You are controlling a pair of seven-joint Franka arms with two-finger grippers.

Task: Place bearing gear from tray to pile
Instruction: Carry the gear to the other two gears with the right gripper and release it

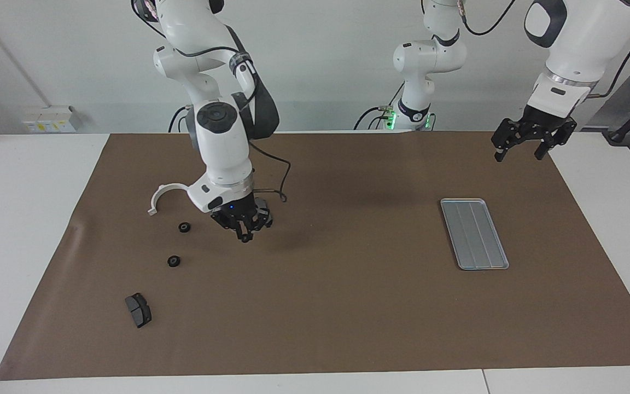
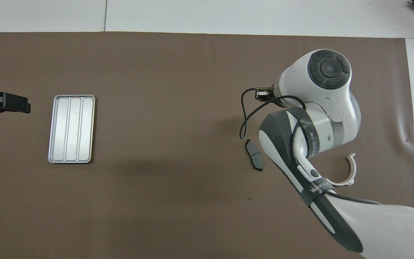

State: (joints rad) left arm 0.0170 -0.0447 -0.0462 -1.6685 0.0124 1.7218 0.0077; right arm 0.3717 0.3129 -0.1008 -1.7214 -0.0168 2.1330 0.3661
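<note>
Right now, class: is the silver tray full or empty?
Empty. The tray shows only its bare ridged floor in both views; no gear lies in it.

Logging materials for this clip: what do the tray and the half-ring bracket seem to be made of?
The tray: likely metal, silver-grey with a dull sheen, pressed lengthwise ridges and a raised rim. The half-ring bracket: probably plastic, plain matte white with no shine, though painted metal cannot be ruled out.
</note>
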